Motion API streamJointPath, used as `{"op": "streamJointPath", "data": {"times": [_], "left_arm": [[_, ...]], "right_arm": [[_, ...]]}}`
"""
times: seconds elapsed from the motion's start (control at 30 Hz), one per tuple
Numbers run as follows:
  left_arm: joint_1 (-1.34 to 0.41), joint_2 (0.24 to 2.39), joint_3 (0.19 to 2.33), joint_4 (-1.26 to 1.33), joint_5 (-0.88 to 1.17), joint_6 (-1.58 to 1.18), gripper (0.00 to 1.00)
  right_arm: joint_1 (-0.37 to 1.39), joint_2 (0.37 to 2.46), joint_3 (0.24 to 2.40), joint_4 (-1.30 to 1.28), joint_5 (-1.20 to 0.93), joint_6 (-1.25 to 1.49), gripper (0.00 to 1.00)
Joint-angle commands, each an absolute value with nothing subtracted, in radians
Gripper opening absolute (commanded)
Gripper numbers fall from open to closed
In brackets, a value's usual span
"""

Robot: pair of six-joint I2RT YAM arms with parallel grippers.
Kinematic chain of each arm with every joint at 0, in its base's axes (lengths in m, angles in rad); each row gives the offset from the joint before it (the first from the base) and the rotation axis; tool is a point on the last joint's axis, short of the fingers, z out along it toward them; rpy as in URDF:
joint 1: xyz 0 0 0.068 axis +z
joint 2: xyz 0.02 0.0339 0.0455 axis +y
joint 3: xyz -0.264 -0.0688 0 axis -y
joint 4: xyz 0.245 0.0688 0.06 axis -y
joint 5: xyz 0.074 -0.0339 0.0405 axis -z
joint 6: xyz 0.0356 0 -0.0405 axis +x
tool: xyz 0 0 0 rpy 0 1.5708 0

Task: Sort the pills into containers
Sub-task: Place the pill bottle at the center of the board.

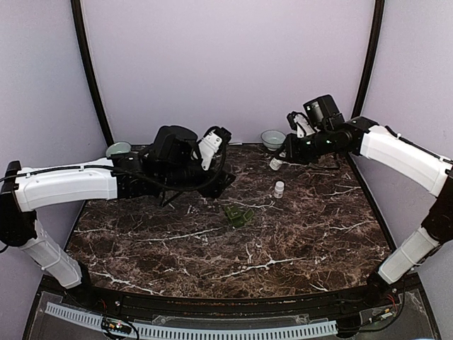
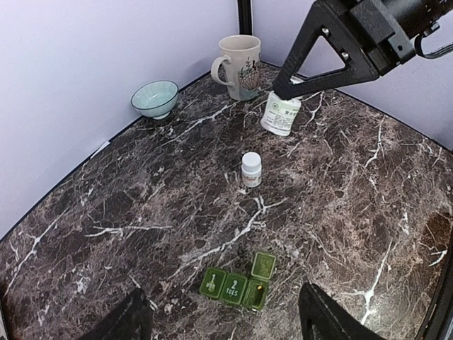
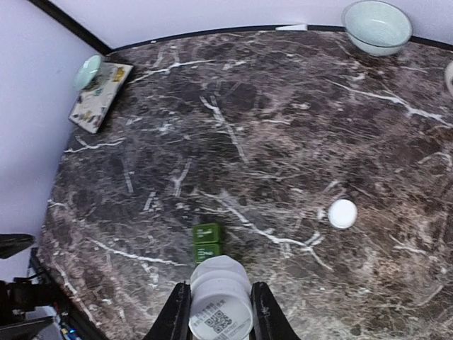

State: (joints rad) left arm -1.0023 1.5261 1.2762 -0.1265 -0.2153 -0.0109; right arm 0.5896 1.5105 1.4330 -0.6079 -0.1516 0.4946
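Dark brown marble surface [image 1: 212,248] with white veining, enclosed by pale lilac walls [image 1: 226,64].

- Green pill organiser [image 2: 237,283]: it lies flat near the middle of the surface. One lid is flipped open and a "2 TUES" label is legible on a closed lid. The contents of the open cell cannot be made out.
- Small white bottle [image 2: 251,168]: it stands upright and capped, apart from the organiser on its far side.
- Large white bottle [image 3: 221,304]: it is clamped between both fingers of the right pincer [image 3: 219,294], with its cap pointing toward the wrist camera. In the left wrist view the bottle is seen tilted, just in front of the mug [image 2: 241,64]. Its base is clear of the surface.
- Left pincer [image 2: 221,315]: it is spread wide with nothing held. It is raised over the near side of the organiser, which is framed between its fingers [image 2: 131,319].
- Pale green bowl [image 2: 155,98]: it is noted at the back edge, left of the mug.
- Second bowl [image 3: 88,71]: it rests on a flat printed card [image 3: 102,99] at the back left corner.
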Motion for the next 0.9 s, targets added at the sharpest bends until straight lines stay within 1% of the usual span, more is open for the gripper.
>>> {"op": "streamJointPath", "data": {"times": [0.0,0.23,0.53,0.87], "left_arm": [[-1.005,1.466,1.206,-0.096,-0.254,-0.079,0.73],[-1.005,1.453,1.109,-0.086,-0.268,-0.188,0.72],[-1.003,1.467,0.981,-0.038,-0.264,-0.306,0.72],[-0.996,1.496,0.921,-0.005,-0.250,-0.372,0.72]], "right_arm": [[0.569,1.494,1.361,-0.625,0.061,0.446,0.00],[0.551,1.522,1.263,-0.612,0.182,0.438,0.01],[0.539,1.584,1.121,-0.462,0.301,0.440,0.02],[0.517,1.703,1.059,-0.309,0.341,0.436,0.02]]}}
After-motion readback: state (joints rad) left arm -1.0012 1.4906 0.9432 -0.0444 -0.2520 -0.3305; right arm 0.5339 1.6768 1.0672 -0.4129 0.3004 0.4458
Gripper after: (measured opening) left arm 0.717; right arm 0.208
